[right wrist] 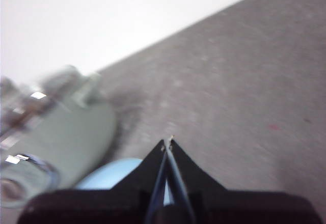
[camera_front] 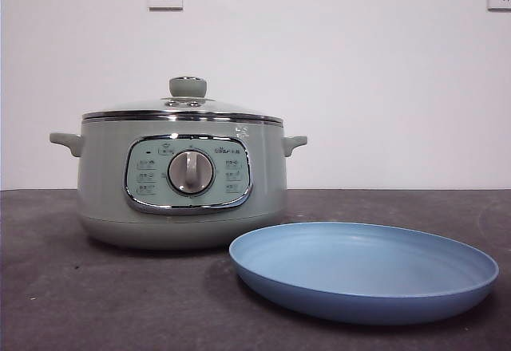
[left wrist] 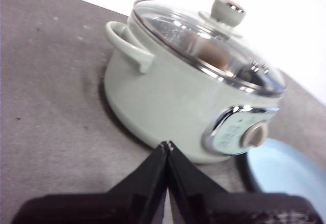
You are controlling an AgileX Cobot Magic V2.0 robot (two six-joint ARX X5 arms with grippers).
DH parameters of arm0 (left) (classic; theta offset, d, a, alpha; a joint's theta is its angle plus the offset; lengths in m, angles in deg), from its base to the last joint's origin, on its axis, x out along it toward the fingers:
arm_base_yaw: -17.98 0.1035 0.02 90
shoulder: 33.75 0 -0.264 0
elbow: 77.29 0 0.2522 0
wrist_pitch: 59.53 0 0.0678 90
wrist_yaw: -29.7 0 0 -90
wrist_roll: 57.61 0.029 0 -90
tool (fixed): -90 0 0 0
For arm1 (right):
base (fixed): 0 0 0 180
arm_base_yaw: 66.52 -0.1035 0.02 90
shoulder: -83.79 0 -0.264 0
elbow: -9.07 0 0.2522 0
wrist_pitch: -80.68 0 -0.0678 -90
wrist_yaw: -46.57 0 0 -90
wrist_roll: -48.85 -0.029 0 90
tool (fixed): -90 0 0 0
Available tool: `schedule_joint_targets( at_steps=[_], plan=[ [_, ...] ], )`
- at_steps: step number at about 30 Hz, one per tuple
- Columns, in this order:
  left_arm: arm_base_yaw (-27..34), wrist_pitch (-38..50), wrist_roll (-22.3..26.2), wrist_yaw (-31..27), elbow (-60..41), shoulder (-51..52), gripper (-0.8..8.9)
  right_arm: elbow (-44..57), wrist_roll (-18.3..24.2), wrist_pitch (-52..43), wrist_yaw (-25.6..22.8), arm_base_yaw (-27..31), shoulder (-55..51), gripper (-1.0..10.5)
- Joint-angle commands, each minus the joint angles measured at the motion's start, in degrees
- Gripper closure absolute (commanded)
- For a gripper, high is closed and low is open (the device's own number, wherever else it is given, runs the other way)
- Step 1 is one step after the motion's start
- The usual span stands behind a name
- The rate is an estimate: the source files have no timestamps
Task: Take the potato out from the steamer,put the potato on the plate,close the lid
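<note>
While its lid (camera_front: 185, 105) sits on, steamer (camera_front: 182, 179) panel print (tiny) stays unreadable.

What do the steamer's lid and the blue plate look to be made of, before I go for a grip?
The lid looks like clear glass: the potato shows through it. Its rim is shiny, likely chromed metal, and its knob is matte sage-green, probably plastic. The plate is matte light blue with no glare, so ceramic or plastic; I cannot tell which.
</note>
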Motion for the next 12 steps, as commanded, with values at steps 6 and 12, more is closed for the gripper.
schedule_joint_targets(
  at_steps=[6,12],
  plan=[
    [0.1,-2.6,-3.9,0.4,10.8,-0.7,8.21,-9.6,-2.9,-0.1,5.9,-0.1,5.5,9.6],
    [0.1,-9.2,-1.6,3.4,21.1,-6.5,8.21,-20.7,0.7,5.4,12.0,-0.2,15.5,9.6]
  ],
)
